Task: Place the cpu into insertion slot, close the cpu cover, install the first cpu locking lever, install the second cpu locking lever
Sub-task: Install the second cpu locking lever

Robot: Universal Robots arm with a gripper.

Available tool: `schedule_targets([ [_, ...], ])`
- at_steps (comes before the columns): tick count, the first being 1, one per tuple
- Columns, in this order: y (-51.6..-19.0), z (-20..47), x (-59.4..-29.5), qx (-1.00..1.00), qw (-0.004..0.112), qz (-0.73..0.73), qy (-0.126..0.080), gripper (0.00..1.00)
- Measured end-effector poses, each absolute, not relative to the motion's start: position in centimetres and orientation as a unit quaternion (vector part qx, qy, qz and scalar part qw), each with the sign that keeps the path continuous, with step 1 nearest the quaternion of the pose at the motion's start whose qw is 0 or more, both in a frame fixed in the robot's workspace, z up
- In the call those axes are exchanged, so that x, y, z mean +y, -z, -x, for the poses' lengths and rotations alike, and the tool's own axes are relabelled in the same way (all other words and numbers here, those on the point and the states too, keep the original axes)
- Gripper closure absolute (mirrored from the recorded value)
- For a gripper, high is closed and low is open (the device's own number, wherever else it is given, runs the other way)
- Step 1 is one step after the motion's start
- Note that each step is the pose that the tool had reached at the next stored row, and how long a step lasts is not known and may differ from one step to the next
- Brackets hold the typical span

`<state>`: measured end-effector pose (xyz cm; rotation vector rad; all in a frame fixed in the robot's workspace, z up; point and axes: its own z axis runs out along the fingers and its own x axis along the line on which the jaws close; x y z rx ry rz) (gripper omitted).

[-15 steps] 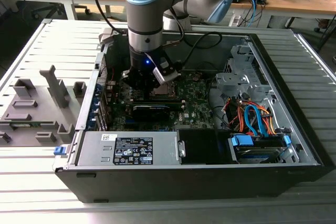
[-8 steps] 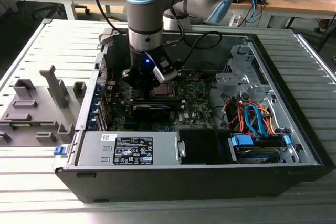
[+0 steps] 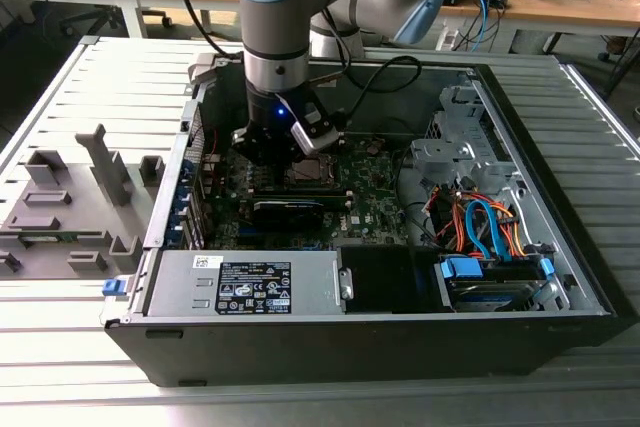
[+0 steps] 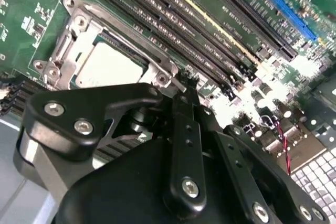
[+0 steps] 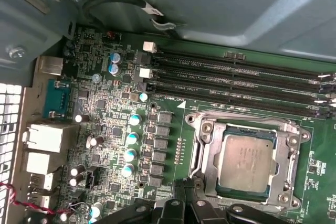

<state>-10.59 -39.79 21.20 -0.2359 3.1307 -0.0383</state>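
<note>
Exterior view shows one arm reaching down into one open computer case [image 3: 560, 277], its gripper [image 3: 290, 142] low over the green circuit board [image 3: 375, 197] and leaving most of the socket area in view beside it. The fingers are closed; the black linkage fills the near part of the second wrist view and only its edge enters the first wrist view. Nothing can be seen held.

One cpu [image 5: 247, 161] lies flat inside the insertion slot [image 5: 207, 153], its dull silver top bare in both wrist views [image 4: 107, 66]. The cpu cover [image 5: 241, 124] appears as a metal frame around the chip; whether it is fully pressed down is hard to make out, and the near edge of the socket is cut off by the gripper. Four long black memory slots [image 5: 236, 85] run just beside the socket, cut off at the frame edge. The locking levers cannot be picked out clearly.
</note>
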Motion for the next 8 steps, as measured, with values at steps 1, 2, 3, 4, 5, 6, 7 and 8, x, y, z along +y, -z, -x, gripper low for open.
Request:
schedule_targets([
  [1, -21.3, 10.6, -39.8, 0.997, 0.001, 0.075, 0.012, 0.89],
  [2, -21.7, 10.6, -39.8, 0.997, 0.001, 0.075, 0.013, 0.89],
  [3, -22.1, 10.6, -39.8, 0.997, 0.001, 0.075, 0.013, 0.89],
  [4, -22.6, 10.6, -39.8, 0.997, 0.001, 0.075, 0.013, 0.89],
  [5, -23.2, 10.6, -39.8, 0.997, 0.001, 0.075, 0.013, 0.89],
  [6, -23.6, 10.6, -39.8, 0.997, 0.001, 0.075, 0.013, 0.89],
  [7, -24.0, 10.6, -39.8, 0.997, 0.001, 0.075, 0.014, 0.89],
  [8, -24.1, 10.6, -39.8, 0.997, 0.001, 0.075, 0.014, 0.89],
])
